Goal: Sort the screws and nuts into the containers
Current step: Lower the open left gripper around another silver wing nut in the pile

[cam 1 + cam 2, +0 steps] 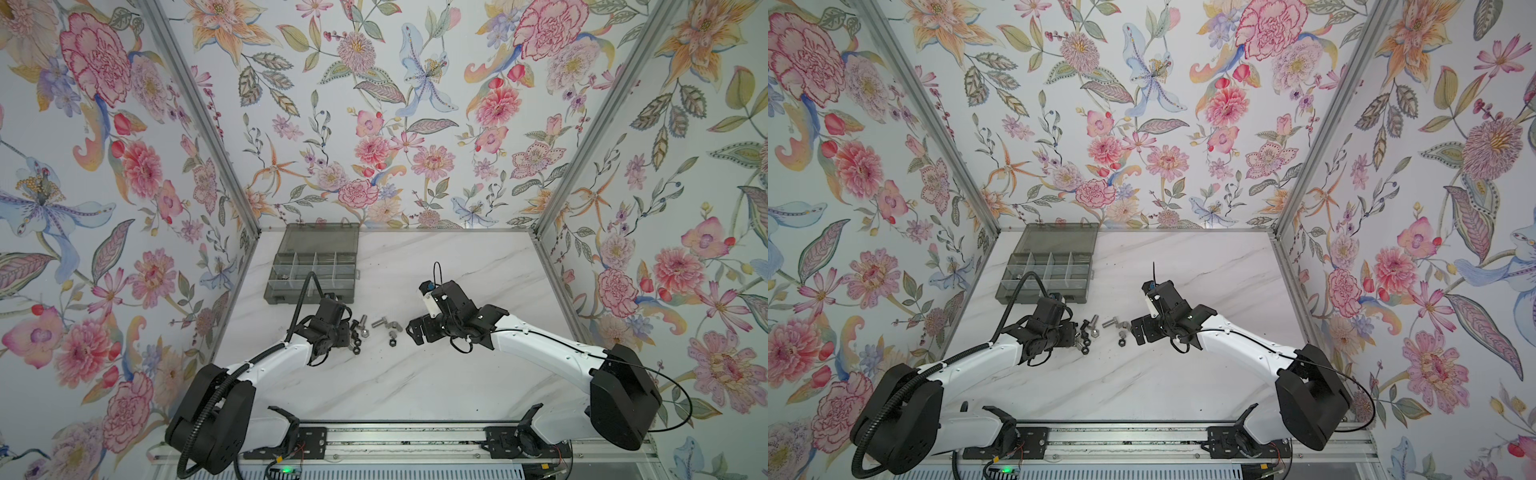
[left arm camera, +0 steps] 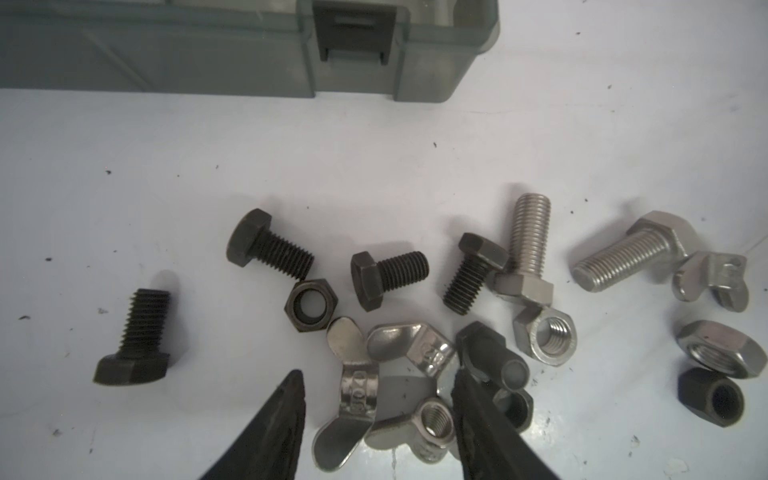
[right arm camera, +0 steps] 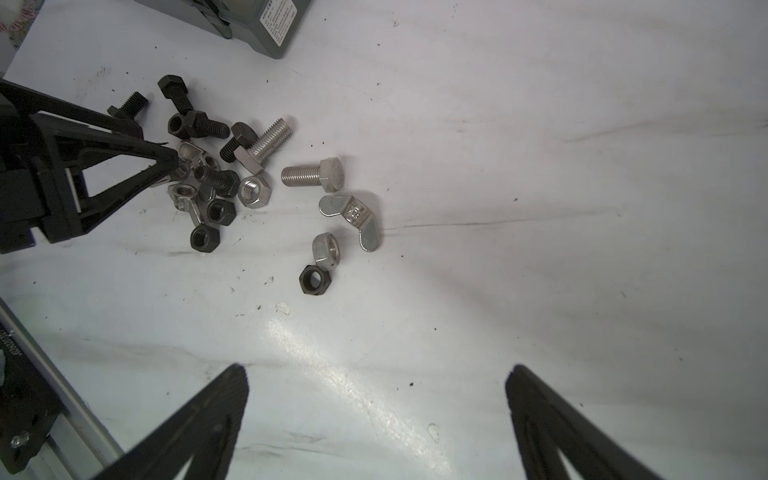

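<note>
Left arm (image 1: 266, 357) and right arm (image 1: 540, 345) are bending inward
Left gripper (image 2: 378, 374) is straddling wing nuts (image 2: 357, 374), fingers apart; right gripper (image 3: 377, 368) is hovering, fingers spread

White arms (image 1: 270, 357) with black joints (image 1: 623, 395) and cables (image 1: 302, 296)

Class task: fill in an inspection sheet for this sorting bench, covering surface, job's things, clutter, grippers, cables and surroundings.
surface: white marbled tabletop, dark specks.
job's things: screws and nuts piled loose between the arms; organiser box open, far left.
clutter: nothing seen.
grippers: left gripper open astride wing nuts; right gripper open, empty.
cables: black conduit loops over left arm; thin cable trails right arm.
surroundings: floral walls; metal rail at near edge.
</note>
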Available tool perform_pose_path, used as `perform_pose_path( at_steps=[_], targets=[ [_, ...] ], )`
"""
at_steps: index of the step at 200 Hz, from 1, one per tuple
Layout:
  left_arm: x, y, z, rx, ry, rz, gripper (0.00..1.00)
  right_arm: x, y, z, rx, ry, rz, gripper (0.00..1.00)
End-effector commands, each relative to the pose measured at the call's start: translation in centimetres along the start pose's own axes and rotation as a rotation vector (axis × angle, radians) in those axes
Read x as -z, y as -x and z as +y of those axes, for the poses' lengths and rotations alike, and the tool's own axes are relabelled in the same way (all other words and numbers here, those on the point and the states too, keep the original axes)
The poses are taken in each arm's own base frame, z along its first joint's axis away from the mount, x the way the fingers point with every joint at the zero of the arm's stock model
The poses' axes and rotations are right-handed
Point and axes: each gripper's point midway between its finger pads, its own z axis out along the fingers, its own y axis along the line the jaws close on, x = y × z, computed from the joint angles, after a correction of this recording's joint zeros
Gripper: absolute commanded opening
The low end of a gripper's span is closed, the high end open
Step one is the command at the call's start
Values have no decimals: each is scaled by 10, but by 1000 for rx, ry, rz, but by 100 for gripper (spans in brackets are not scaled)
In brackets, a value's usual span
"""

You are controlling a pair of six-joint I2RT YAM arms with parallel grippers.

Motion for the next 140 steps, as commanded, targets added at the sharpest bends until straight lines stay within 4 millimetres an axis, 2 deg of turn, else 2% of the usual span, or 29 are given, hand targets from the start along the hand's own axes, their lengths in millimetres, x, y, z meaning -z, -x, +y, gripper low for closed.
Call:
perform_pose_path(
  at_steps=[1,53,140],
  targets=[
    [-1,-15,14,5,67,28,58,-3,5,2,6,8,5,99],
    [-7,-20,17,-5,78,47,49,-7,3,1,4,5,17,99],
    [-19,-25,18,0,77,57,45,-7,-1,-1,0,-1,20,99]
  ],
)
